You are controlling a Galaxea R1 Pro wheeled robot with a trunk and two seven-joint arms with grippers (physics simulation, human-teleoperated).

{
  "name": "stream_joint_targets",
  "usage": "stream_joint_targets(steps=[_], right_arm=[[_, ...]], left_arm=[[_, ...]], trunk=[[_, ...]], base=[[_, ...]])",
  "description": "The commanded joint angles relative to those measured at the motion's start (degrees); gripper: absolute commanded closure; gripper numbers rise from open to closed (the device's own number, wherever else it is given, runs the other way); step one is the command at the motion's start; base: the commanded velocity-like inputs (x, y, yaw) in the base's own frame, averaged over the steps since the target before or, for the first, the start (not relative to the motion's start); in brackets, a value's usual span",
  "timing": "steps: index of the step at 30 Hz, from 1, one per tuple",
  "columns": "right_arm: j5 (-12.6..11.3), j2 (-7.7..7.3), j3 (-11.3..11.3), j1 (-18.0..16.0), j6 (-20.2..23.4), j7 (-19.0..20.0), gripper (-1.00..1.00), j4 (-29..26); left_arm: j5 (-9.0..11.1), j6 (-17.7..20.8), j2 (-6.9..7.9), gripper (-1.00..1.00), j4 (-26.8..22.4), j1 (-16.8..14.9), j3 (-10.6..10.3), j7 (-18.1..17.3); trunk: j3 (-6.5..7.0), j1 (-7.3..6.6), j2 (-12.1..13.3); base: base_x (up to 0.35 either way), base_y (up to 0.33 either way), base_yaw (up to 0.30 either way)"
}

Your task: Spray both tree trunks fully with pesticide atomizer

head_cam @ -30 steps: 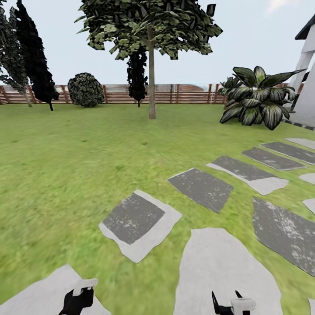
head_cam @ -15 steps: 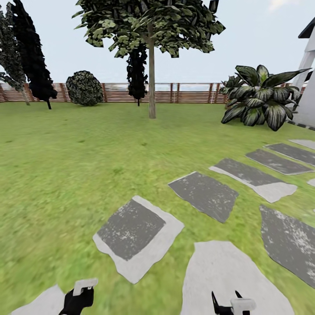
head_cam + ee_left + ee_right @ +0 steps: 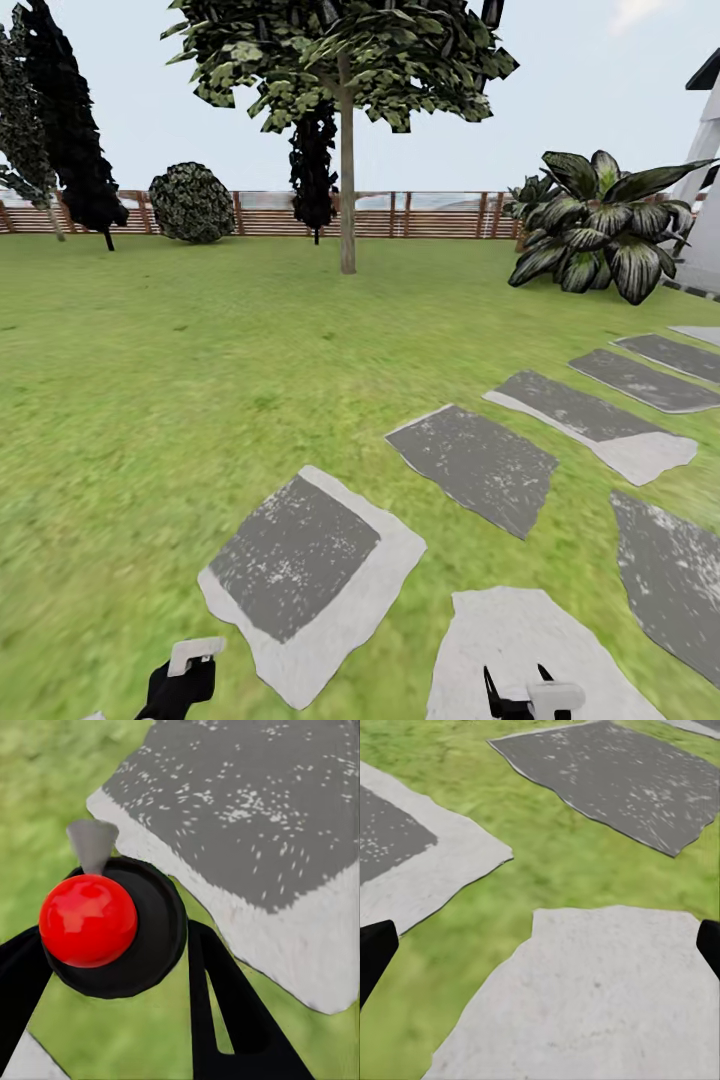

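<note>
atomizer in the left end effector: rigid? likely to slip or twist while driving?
Probably rigid: the pesticide atomizer keeps a clean round outline between the fingers of the left end effector, with no visible squashing. Its round, smooth-looking body could twist in a two-finger pinch. It looks small and likely light, so slipping out seems unlikely, though the contact itself is hidden.

Striped broad-leaf plant (image 3: 600, 235) far ahead, right of the jaws. Round dark shrub (image 3: 190, 204) and near-black thin-stemmed trees (image 3: 70, 130) far ahead left. White building corner (image 3: 703, 210) at far right.
</note>
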Motion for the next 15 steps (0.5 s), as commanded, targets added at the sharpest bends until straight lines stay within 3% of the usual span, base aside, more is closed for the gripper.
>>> stream_joint_targets(steps=[1, 15], right_arm=[[0.0, -0.01, 0.0, 0.0, -0.2, 0.1, -1.0, 0.0], [0.0, -0.02, 0.0, 0.0, -0.1, 0.1, -1.0, 0.0]], left_arm=[[0.2, -0.2, 0.0, 1.0, 0.0, 0.0, 0.0, 0.0], [0.3, -0.2, -0.04, 1.0, 0.1, 0.0, 0.0, 0.0]], trunk=[[-0.14, 0.02, 0.0], [-0.31, 0.02, 0.0]], base=[[0.338, 0.0, 0.041], [0.338, 0.0, 0.023]])
